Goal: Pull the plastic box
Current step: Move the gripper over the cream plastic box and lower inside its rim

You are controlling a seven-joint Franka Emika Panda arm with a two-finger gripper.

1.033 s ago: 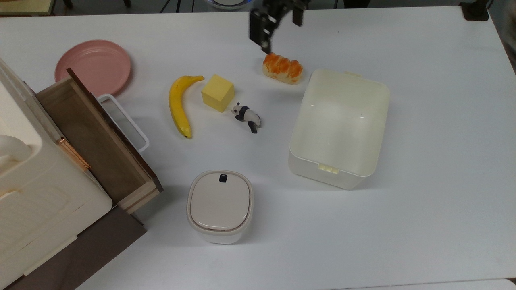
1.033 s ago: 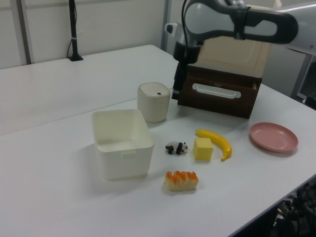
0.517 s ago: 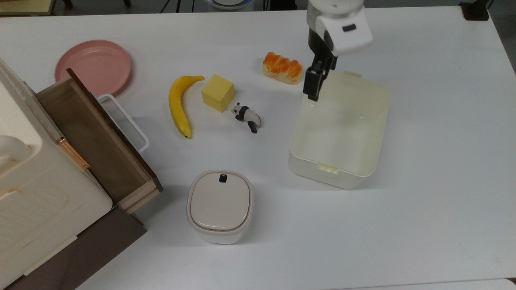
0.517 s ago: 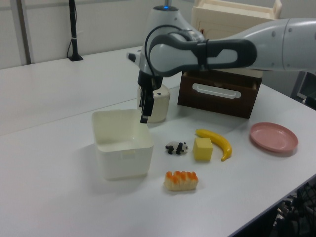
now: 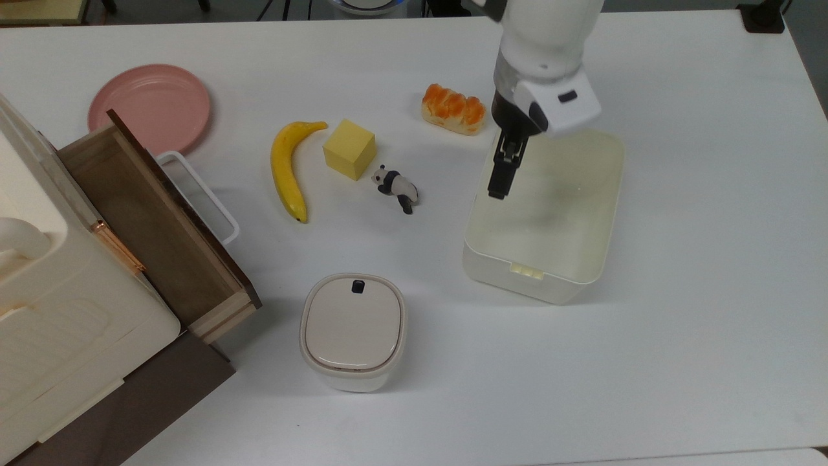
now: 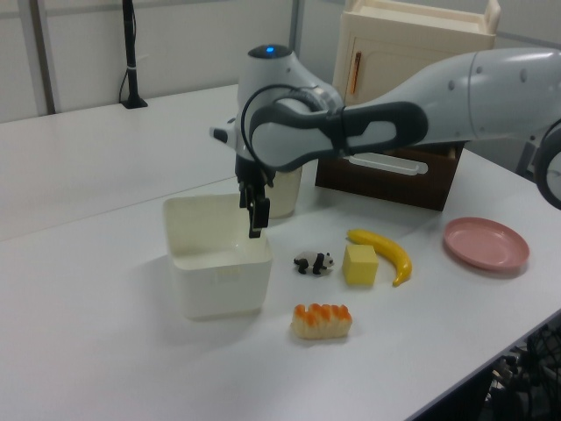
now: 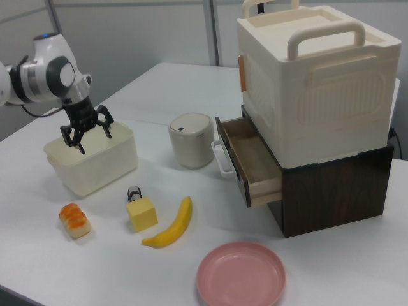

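The plastic box (image 5: pixel 537 278) is a large cream-white lidless tub at the top view's right of centre, also seen in the left view (image 6: pixel 219 289) and the right view (image 7: pixel 95 169). My gripper (image 5: pixel 508 171) hangs over the box's far end, pointing down. One black finger (image 5: pixel 497 188) hangs above the opening, just beside the wall on the top view's left. In the right view the gripper (image 7: pixel 87 135) is open, its two fingers spread above the box's opening with nothing between them. In the left view the gripper (image 6: pixel 252 219) sits by the box's right rim.
A bread roll (image 5: pixel 454 109) lies just left of the box's far end. A toy panda (image 5: pixel 396 186), yellow block (image 5: pixel 349 149) and banana (image 5: pixel 286 171) lie to the top view's left. A lidded container (image 5: pixel 353 330), a pink plate (image 5: pixel 149 107) and a cabinet with an open drawer (image 5: pixel 155 220) stand further left.
The arm swung in from the table's far edge to above the box and lowered, with the fingers still above its opening. The box has not visibly moved.
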